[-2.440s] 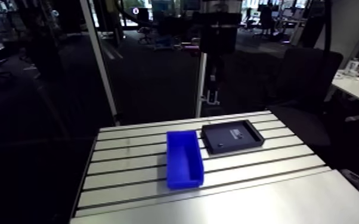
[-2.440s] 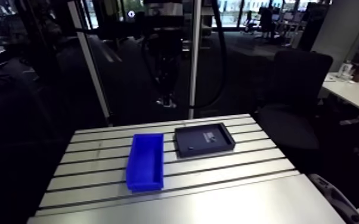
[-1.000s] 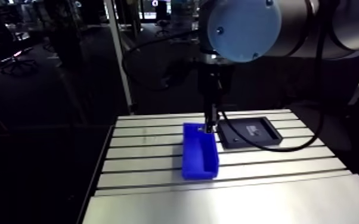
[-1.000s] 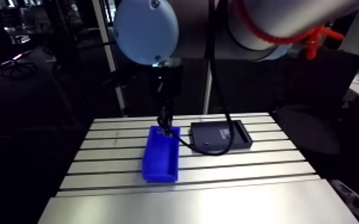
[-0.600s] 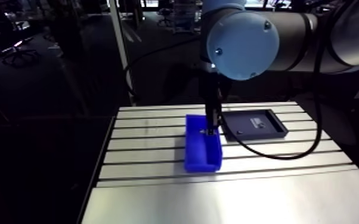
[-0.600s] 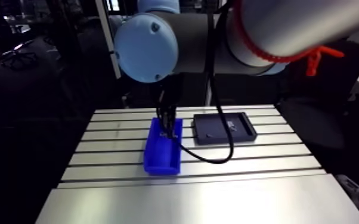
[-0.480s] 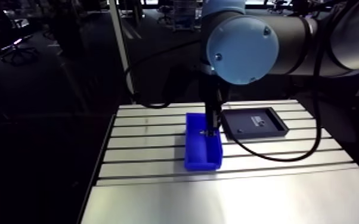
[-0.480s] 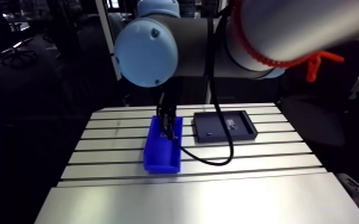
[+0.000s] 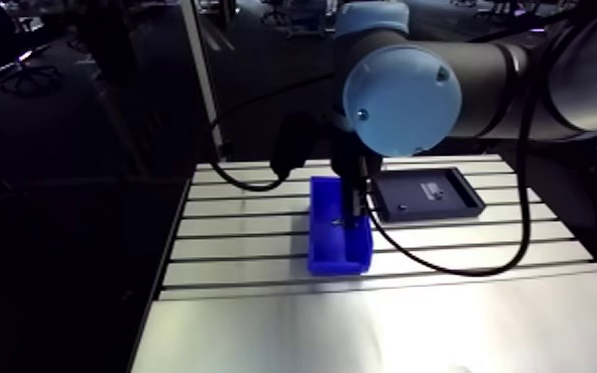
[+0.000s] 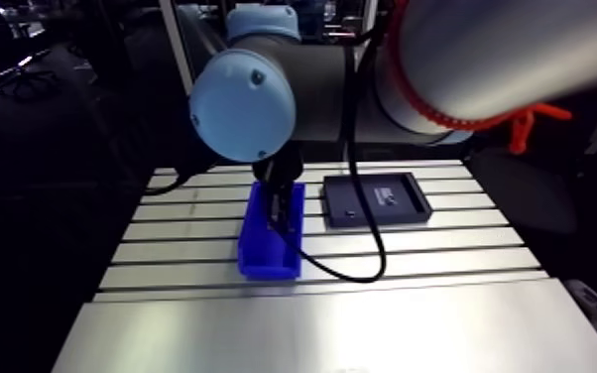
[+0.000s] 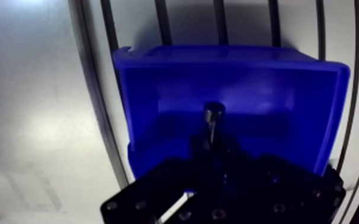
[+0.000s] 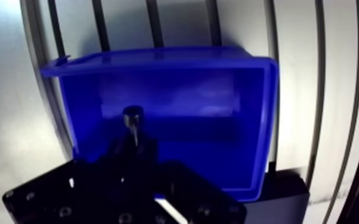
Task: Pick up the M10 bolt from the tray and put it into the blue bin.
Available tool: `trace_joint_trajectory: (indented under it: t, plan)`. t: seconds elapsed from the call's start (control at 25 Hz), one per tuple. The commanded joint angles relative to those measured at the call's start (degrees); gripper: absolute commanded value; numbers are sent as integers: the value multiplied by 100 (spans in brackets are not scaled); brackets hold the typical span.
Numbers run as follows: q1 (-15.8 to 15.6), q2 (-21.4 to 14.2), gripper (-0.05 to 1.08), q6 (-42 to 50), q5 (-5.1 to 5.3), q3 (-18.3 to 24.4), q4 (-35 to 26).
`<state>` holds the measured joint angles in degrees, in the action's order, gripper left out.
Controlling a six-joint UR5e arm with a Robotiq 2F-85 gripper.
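M10 bolt [image 11: 213, 113] is pinched in your gripper [image 11: 213, 144], fingers narrow and clamped on its shank, head pointing away from the wrist. It sits inside the blue bin [image 11: 139, 101], clear of the walls; floor contact can't be told. Arm view: bin at frame centre, black tray [image 9: 400, 206] just right of it, not touching, both on the slotted table [image 9: 243, 253].

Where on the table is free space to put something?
Free: the broad smooth plate in front of the blue bin and tray; the slotted strip beside the bin, away from the tray. Crowded: inside the bin, where the end effector holds the M10 bolt.
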<state>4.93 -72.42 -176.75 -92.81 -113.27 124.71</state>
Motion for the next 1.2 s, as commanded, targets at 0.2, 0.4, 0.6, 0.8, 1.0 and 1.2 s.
trace_joint_trajectory:
  t: [0.2,0.4,0.6,0.8,1.0,1.2]
  plan:
    - [8,128,102,11,4,-95,164]
    - [17,145,102,11,13,-122,270]
    - [35,154,102,2,13,-174,322]
    - [35,172,102,-6,30,-192,322]
    - [26,172,101,2,30,-201,393]
    - [17,207,96,11,22,-253,604]
